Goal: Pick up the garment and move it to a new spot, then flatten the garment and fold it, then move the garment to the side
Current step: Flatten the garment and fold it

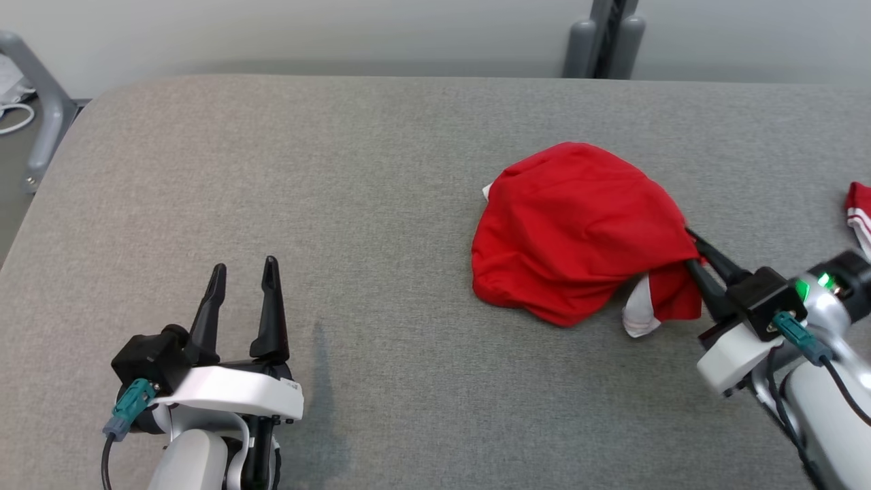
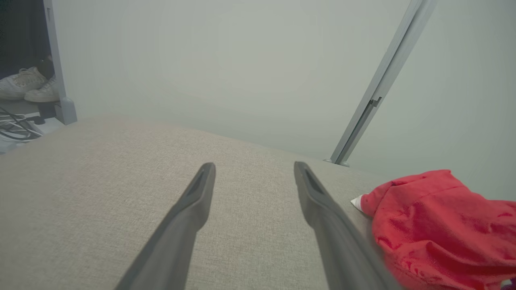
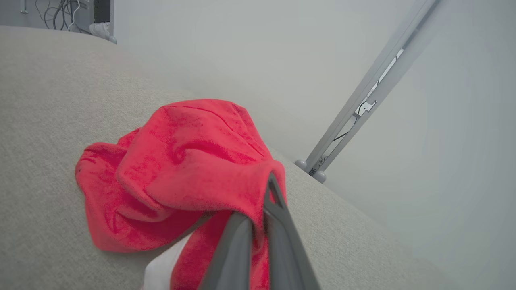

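We are pinching the crumpled red cloth garment (image 1: 571, 224) in our right gripper (image 1: 688, 249) for lifting; left gripper (image 1: 245, 264) is hovering spread.

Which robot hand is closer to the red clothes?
The right one. The right gripper is shut on the red garment at its edge. The left gripper is open, off to the garment's left above the grey table, not touching it.

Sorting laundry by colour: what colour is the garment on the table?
Red garment with white trim; head view shows it best.
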Tool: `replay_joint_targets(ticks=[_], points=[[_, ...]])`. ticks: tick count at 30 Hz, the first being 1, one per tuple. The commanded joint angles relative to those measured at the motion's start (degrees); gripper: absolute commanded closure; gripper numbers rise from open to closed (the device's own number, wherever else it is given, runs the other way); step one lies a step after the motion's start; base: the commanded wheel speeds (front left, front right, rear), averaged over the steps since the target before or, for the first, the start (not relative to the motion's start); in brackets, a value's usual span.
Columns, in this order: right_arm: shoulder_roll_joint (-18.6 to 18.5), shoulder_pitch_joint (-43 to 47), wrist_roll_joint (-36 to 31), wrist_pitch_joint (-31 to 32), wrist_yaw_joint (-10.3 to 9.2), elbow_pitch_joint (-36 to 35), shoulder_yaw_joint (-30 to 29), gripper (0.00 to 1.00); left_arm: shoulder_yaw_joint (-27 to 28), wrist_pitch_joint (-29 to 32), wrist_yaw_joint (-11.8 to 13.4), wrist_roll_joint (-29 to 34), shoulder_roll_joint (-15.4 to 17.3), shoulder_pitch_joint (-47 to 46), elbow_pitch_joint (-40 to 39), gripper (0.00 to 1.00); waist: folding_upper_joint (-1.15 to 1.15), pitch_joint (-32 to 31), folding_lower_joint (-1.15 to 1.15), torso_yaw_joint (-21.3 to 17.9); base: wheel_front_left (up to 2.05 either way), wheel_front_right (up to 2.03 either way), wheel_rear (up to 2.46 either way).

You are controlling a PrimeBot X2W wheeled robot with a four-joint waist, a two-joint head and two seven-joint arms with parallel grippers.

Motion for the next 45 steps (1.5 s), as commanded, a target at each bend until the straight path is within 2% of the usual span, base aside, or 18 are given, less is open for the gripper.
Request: replay_joint_targets(ticks=[1, 7, 12, 15, 22, 28, 29, 30, 36, 45], points=[[-3.26, -1.49, -0.91, 1.53, -0.04, -2.13, 2.33, 1.0, -0.29, -0.21, 0.24, -0.44, 0.23, 0.07, -0.06, 0.0, 0.0, -0.59, 0.0, -0.8, 0.0, 0.0, 0.0], [-15.21, -4.76, -3.03, 7.81, -0.04, -10.58, 11.82, 1.0, -1.19, -0.21, 0.61, -1.14, 0.24, 0.83, -0.2, 0.0, 0.0, -1.41, 0.0, -2.02, 0.0, 0.0, 0.0], [-20.38, -1.54, 0.69, 12.34, -0.04, -13.75, 13.44, 1.0, -2.09, -0.21, 0.68, -1.42, 0.25, 1.14, -0.13, 0.0, 0.0, -1.85, 0.0, -2.26, 0.0, 0.0, 0.0], [-20.81, 2.55, 3.65, 13.89, -0.04, -14.13, 12.58, 1.0, -2.26, -0.21, 0.73, -1.47, 0.24, 1.38, -0.22, 0.0, 0.0, -1.95, 0.0, -2.25, 0.0, 0.0, 0.0], [-18.99, 12.35, 12.33, 17.47, -0.04, -15.77, 17.64, 1.0, -0.97, -0.21, 0.18, -0.01, 0.23, 2.06, 0.17, 0.0, 0.0, -1.77, 0.0, -3.34, 0.0, 0.0, 0.0], [-17.6, 14.0, 15.67, 20.24, -0.04, -14.68, 20.23, 1.0, -0.49, -0.21, -0.3, 1.08, 0.23, 1.32, 0.79, 0.0, 0.0, -1.55, 0.0, -4.53, 0.0, 0.0, 0.0], [-16.91, 13.91, 16.35, 20.37, -0.04, -14.46, 19.82, 0.74, -0.47, -0.21, -0.47, 1.31, 0.22, 1.13, 0.9, 0.0, 0.0, -1.52, 0.0, -4.77, 0.0, 0.0, 0.0], [-16.4, 13.51, 16.77, 20.05, -0.04, -14.44, 19.09, 0.0, -0.39, -0.21, -0.65, 1.53, 0.23, 0.96, 1.01, 0.0, 0.0, -1.43, 0.0, -5.03, 0.0, 0.0, 0.0], [-14.41, 11.63, 19.17, 18.01, -0.04, -16.36, 12.51, 0.0, -0.12, -0.21, -1.11, 2.1, 0.23, -0.05, 1.45, 0.0, 0.0, -1.21, 0.0, -5.56, 0.0, 0.0, 0.0], [-10.79, 10.52, 14.26, 14.0, -0.03, -18.19, -0.14, 0.0, -1.66, -0.21, -0.91, 2.91, 0.22, -2.21, 1.07, 0.0, 0.0, -0.74, 0.0, -4.93, 0.0, 0.0, 0.0]])
